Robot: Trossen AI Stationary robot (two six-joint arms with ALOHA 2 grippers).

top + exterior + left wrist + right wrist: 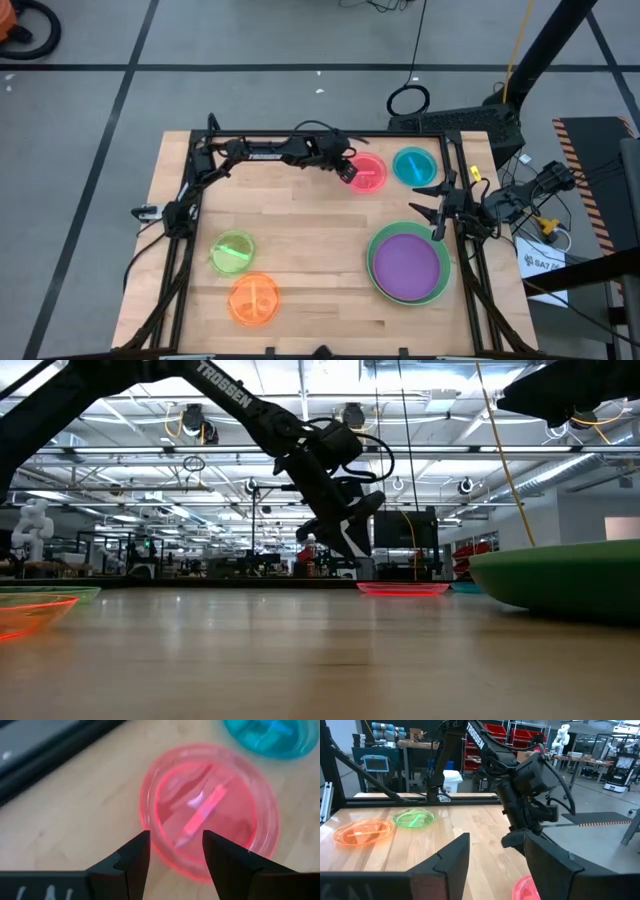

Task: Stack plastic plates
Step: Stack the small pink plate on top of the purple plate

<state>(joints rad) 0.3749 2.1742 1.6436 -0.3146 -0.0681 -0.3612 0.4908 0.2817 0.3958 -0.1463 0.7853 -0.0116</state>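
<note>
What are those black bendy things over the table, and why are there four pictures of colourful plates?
Those are two robot arms, and each ends in a gripper with two fingers. One picture looks straight down from above, one peeks across the wooden table from its own height, and two come from small cameras on the arms' wrists.

The left gripper hangs open just above the pink plate; its wrist camera shows the fingers apart at the plate's rim, holding nothing. The right gripper waits open by the table's right edge and is empty too.

Beside the pink plate lies a blue plate. Near the right arm a purple plate sits inside a bigger green plate. On the other side lie a lime plate and an orange plate.
</note>
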